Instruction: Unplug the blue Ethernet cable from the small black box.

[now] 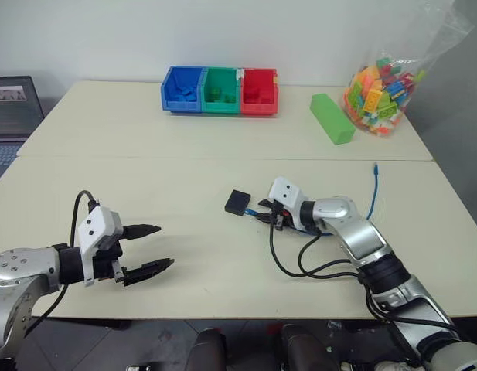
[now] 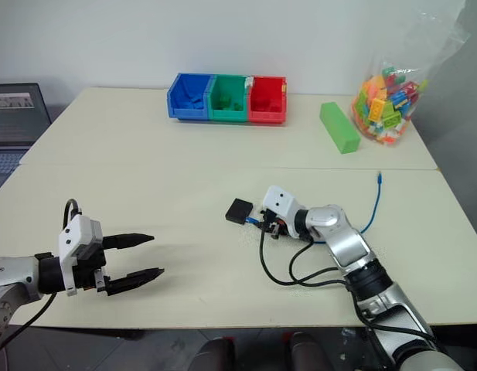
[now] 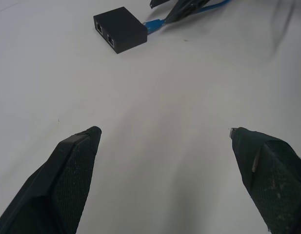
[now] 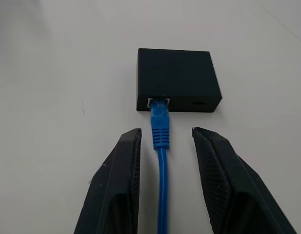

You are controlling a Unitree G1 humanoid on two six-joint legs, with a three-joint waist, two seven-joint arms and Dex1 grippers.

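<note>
Left gripper: spread wide, hovering idle. Right gripper: parted, straddling blue Ethernet cable, gripping nothing; plug sitting in small black box at twelve o'clock. Unplugging pending.

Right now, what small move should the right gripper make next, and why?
Probably close the right gripper on the blue Ethernet cable. Its fingers stand apart either side of the cable's boot, not touching it, and the plug looks seated in the small black box.
</note>
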